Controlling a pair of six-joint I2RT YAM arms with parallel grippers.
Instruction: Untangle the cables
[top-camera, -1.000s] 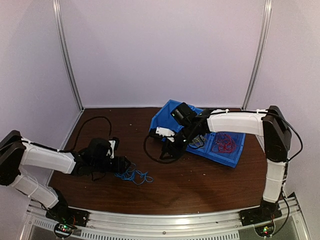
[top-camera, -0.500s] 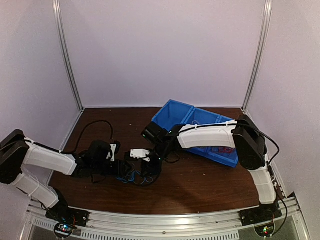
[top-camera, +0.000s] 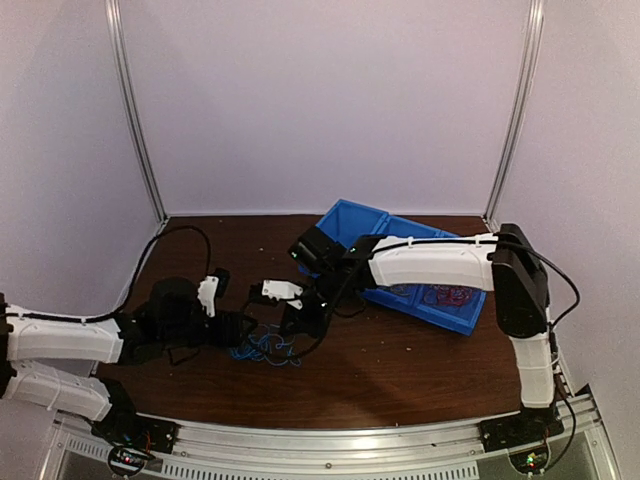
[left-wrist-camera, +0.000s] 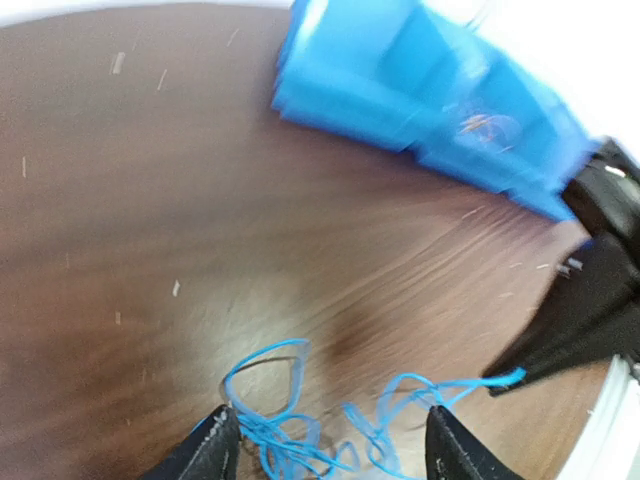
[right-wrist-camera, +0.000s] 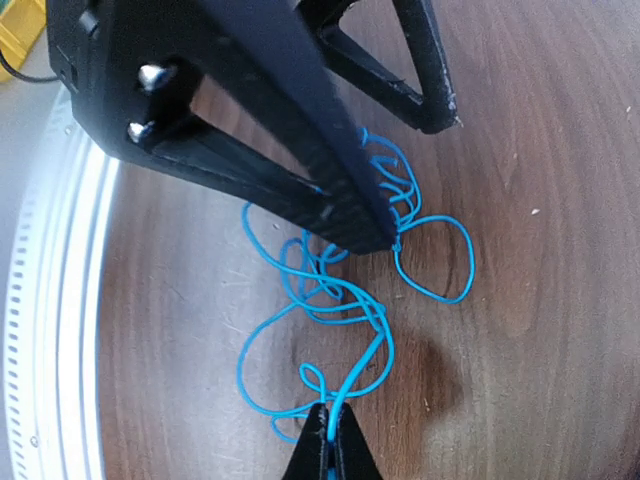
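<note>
Blue cables (right-wrist-camera: 335, 300) lie in tangled thin loops; right claw (right-wrist-camera: 328, 445) pinches one strand, left claw (left-wrist-camera: 330, 450) wide

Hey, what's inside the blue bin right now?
A red cable tangle lies in the right-hand compartment of the blue bin. The right arm covers much of the middle, so anything there is hidden.

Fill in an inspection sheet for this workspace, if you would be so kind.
Surface: brown wooden table.
Job's things: blue cable tangle on the table; red cables in the blue bin.
Clutter: pale specks on the wood.
Tools: left tool open, straddling the tangle; right tool shut on one strand of it.
Cables: black arm cable looping at the table's left.
Surroundings: pale walls, metal posts, aluminium rail in front.
</note>
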